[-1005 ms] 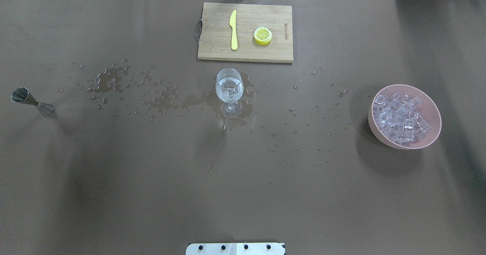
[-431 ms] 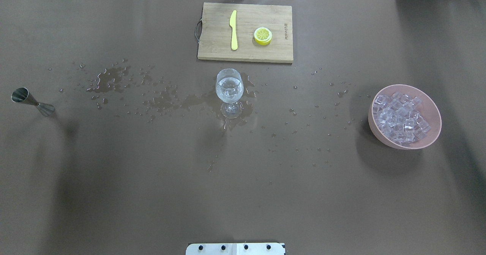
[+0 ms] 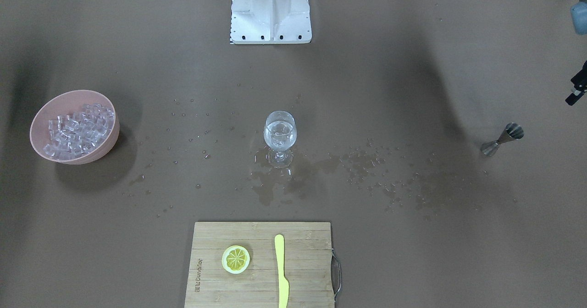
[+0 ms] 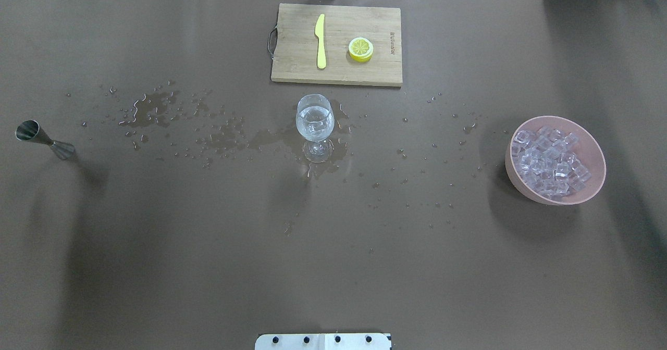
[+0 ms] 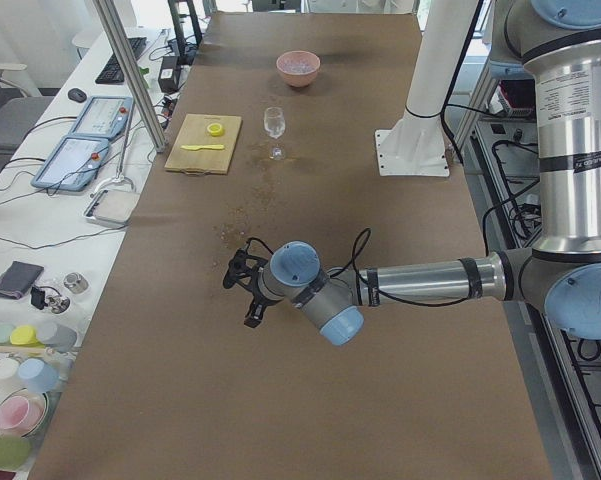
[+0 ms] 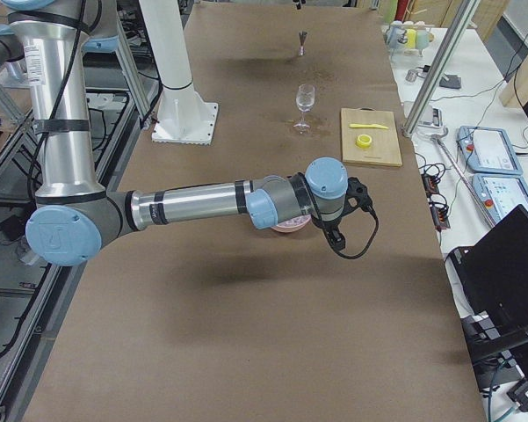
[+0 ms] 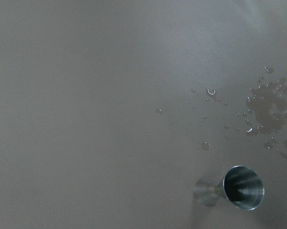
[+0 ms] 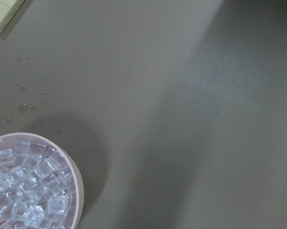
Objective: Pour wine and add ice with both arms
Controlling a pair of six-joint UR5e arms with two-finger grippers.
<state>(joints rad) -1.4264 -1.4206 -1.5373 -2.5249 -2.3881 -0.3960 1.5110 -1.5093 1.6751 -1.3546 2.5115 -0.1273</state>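
A stemmed wine glass (image 4: pixel 315 121) stands upright mid-table with a little clear wine in it, and also shows in the front view (image 3: pixel 280 134). A pink bowl (image 4: pixel 595 179) on the right holds a heap of clear ice cubes (image 4: pixel 550 162); the right wrist view shows them below (image 8: pixel 24 195). A steel jigger (image 4: pixel 44 139) stands at the far left, seen below the left wrist (image 7: pixel 229 191). My left gripper (image 5: pixel 243 298) hangs high near the jigger. My right gripper (image 6: pixel 347 215) hangs high to the right of the bowl. Both are open.
A wooden cutting board (image 4: pixel 292 63) at the far edge carries a yellow knife (image 4: pixel 320 41) and a lemon slice (image 4: pixel 360 49). Spilled drops and puddles (image 4: pixel 156 110) lie across the middle around the glass. The white pedestal (image 3: pixel 270 10) stands at the robot's side.
The left arm's shadow on the table has slid outward towards the table's left end. The glass, jigger and bowl have not moved.
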